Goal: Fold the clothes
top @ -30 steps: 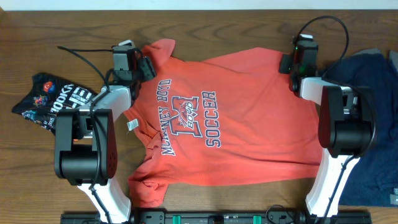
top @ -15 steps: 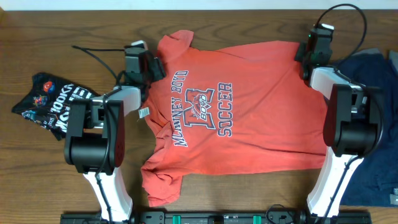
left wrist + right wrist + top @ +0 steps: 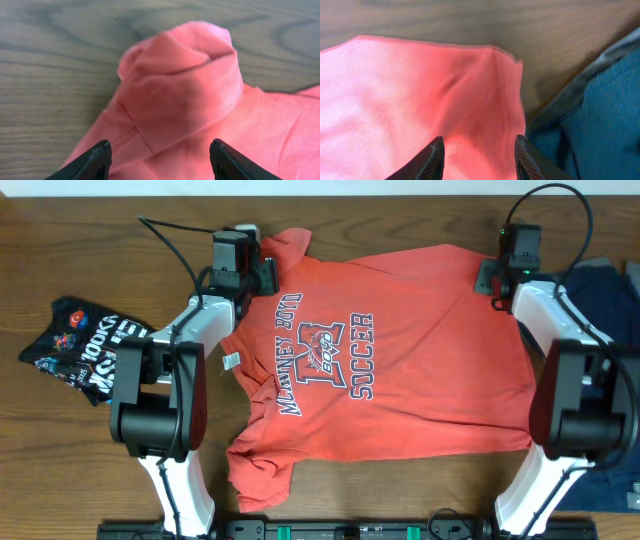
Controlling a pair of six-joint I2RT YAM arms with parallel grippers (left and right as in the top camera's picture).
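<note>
Since a second ago the coral-red T-shirt [image 3: 400, 370] has shifted right and toward the far edge. It now lies flatter across mid-table [image 3: 60, 240], between the black printed garment [image 3: 85, 345] at left and the navy garment [image 3: 618, 300] at right. Only the left wrist view shows the left gripper [image 3: 160, 157] released, jaws wide over the rolled far-left sleeve. The right wrist view shows the right gripper [image 3: 479, 150] parted above the far-right hem corner, beside the navy cloth.
</note>
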